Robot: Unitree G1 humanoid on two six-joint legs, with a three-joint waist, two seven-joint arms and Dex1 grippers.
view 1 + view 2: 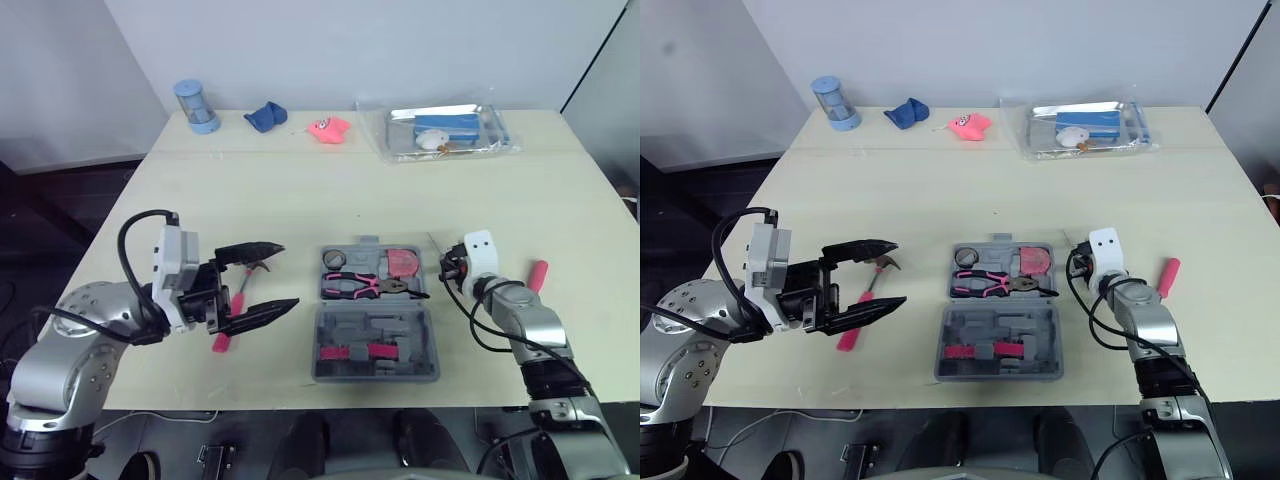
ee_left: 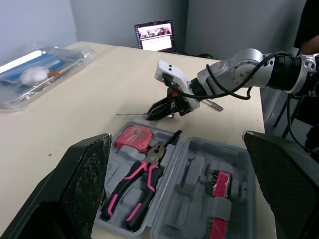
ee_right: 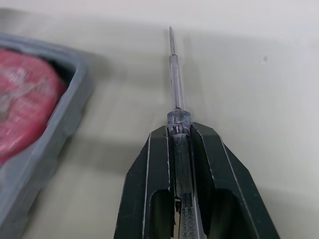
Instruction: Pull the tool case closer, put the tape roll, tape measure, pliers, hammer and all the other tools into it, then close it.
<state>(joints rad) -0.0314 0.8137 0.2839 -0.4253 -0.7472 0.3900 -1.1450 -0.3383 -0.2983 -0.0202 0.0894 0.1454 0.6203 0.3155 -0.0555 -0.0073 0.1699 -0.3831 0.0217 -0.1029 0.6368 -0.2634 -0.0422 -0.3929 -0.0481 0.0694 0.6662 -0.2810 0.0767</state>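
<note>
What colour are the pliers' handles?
Pink and black on the pliers, best in the left wrist view.

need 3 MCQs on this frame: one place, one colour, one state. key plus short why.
1. Where is the hammer?
A) on the table, to the robot's left of the tool case
B) inside the tool case
C) in the right tool

2. What colour are the handles of the pliers?
A) blue
B) pink
C) yellow

3. What is the right tool's state?
A) open, empty
B) shut on the screwdriver
C) shut on the hammer

Key:
1 A, it lies on the table by the open left tool.
2 B, pink handles show inside the case.
3 B, its fingers clamp the clear shaft.
</note>
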